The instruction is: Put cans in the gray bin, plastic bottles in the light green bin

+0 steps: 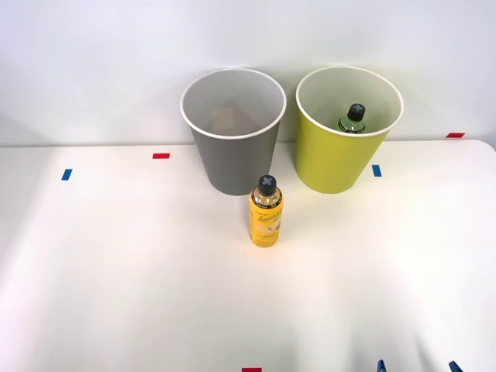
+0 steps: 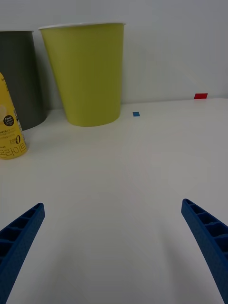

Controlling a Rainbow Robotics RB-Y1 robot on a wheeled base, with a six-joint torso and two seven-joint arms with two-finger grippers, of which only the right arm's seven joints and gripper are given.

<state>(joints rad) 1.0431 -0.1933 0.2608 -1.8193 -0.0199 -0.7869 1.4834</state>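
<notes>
My gripper [image 2: 114, 247], fingers spread and empty, sits low at the near edge; the upright yellow bottle [image 1: 266, 213] stands ahead to my left, before the gray bin [image 1: 232, 136]

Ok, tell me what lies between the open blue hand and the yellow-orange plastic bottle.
Only bare white table separates the hand from the bottle, per the wrist view.

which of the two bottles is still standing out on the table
The yellow-orange bottle, upright on the table in front of the gray bin. The green bottle already sits inside the light green bin.
</notes>
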